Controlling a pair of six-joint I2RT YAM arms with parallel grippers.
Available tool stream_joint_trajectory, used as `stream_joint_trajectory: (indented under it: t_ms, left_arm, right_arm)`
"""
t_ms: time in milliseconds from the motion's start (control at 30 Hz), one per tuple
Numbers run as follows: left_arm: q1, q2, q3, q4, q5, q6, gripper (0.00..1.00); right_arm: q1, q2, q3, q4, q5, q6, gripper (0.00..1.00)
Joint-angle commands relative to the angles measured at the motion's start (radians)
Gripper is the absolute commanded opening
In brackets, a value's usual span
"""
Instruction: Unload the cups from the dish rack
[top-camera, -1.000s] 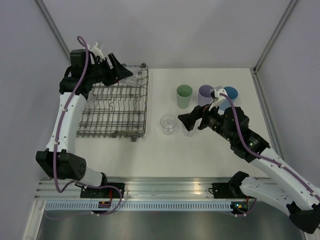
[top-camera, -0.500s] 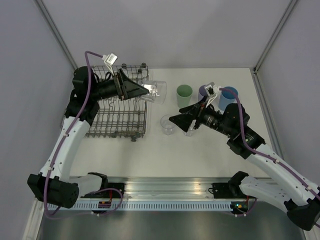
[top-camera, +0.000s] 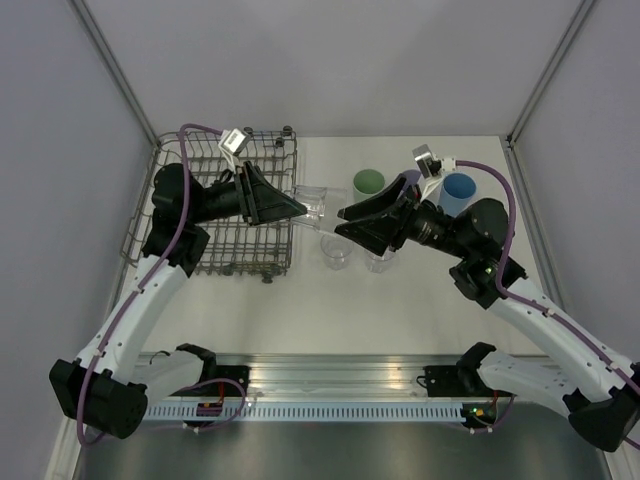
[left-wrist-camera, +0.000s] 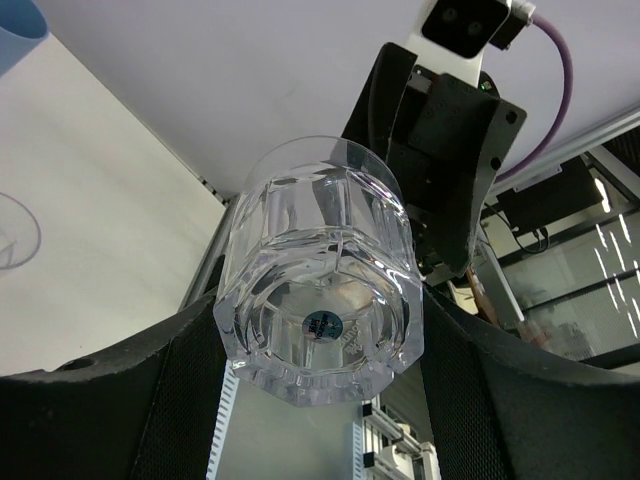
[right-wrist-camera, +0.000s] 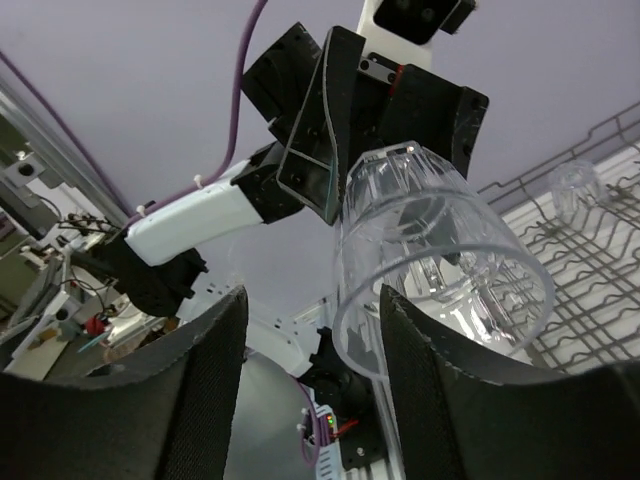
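The left gripper (top-camera: 298, 207) is clamped on a clear faceted tumbler (top-camera: 313, 200). Its two fingers (left-wrist-camera: 150, 400) press against opposite sides near the thick base. It holds the tumbler on its side in the air, with the mouth pointing away from its own wrist and toward the right gripper (top-camera: 341, 222). The right gripper meets the tumbler mouth-on with its jaws apart. In the right wrist view the rim sits between the two pads (right-wrist-camera: 170, 400). There is an open gap between the rim and one pad; the rim overlaps the other, and I cannot tell whether they touch. The dish rack (top-camera: 262, 245) lies behind and below the left gripper, on the side of its own arm. A further clear tumbler (right-wrist-camera: 577, 190) sits among the rack's tines. On the table (top-camera: 400, 320) just below where the two grippers meet, a clear table tumbler (top-camera: 337, 250) stands upright, with its clear neighbour (top-camera: 380, 262) beside it under the right gripper. Beyond the right gripper's fingers stands the green cup (top-camera: 369, 182), and the blue cup (top-camera: 459, 187) stands beside its wrist, both upright.
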Motion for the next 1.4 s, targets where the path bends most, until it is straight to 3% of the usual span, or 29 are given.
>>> stream_joint_trajectory:
  t_ms: [0,133,233,267,300,433,467,533,600,667,733,867,1033,1100,1233,1367]
  left_arm:
    - [-0.023,-0.035,0.002,0.109,0.006,-0.053,0.02]
    - [-0.028,-0.040,-0.004,0.104,0.007,-0.045,0.02]
    - [-0.028,-0.041,-0.006,0.103,0.007,-0.041,0.02]
    - [-0.029,-0.041,-0.007,0.101,0.007,-0.041,0.02]
    - [-0.029,-0.041,-0.007,0.101,0.010,-0.041,0.02]
    - [-0.029,-0.041,-0.007,0.100,0.007,-0.036,0.07]
    - [-0.029,-0.043,-0.007,0.100,0.007,-0.035,0.13]
    - [-0.028,-0.043,-0.009,0.091,-0.001,-0.029,0.53]
    - [-0.028,-0.043,-0.010,0.075,-0.007,-0.018,0.83]
    - [-0.028,-0.044,0.007,-0.017,-0.038,0.032,0.99]
    - [-0.029,-0.046,0.057,-0.140,-0.087,0.118,1.00]
    - [-0.028,-0.046,0.106,-0.447,-0.343,0.336,1.00]
    - [-0.028,-0.029,0.109,-0.601,-0.623,0.433,1.00]
    - [-0.028,-0.029,0.111,-0.638,-0.651,0.455,1.00]
    - [-0.026,-0.038,0.135,-0.721,-0.708,0.533,1.00]
    - [-0.028,-0.070,0.162,-0.826,-0.785,0.609,1.00]
  right_arm:
    - [-0.003,0.042,0.056,0.133,-0.092,0.073,0.59]
    - [-0.001,0.057,0.059,0.148,-0.107,0.095,0.46]
    - [-0.003,0.052,0.058,0.148,-0.112,0.092,0.26]
    - [-0.001,0.052,0.058,0.144,-0.113,0.089,0.07]
    - [-0.003,0.051,0.058,0.142,-0.113,0.087,0.02]
    - [-0.001,0.042,0.062,0.119,-0.113,0.066,0.00]
    - [-0.003,0.040,0.062,0.106,-0.113,0.052,0.00]
    - [-0.003,0.033,0.064,0.092,-0.113,0.038,0.00]
    - [-0.001,0.026,0.067,0.063,-0.104,0.011,0.00]
    - [-0.001,0.016,0.073,-0.001,-0.084,-0.020,0.00]
    - [-0.003,0.003,0.098,-0.078,-0.052,-0.103,0.00]
    - [-0.003,-0.013,0.157,-0.401,0.110,-0.256,0.01]
    - [-0.001,-0.004,0.230,-0.702,0.368,-0.364,0.00]
    - [-0.003,-0.001,0.259,-0.779,0.436,-0.417,0.01]
    - [-0.003,0.032,0.306,-1.000,0.711,-0.486,0.00]
    - [-0.030,0.085,0.331,-1.126,0.827,-0.517,0.00]
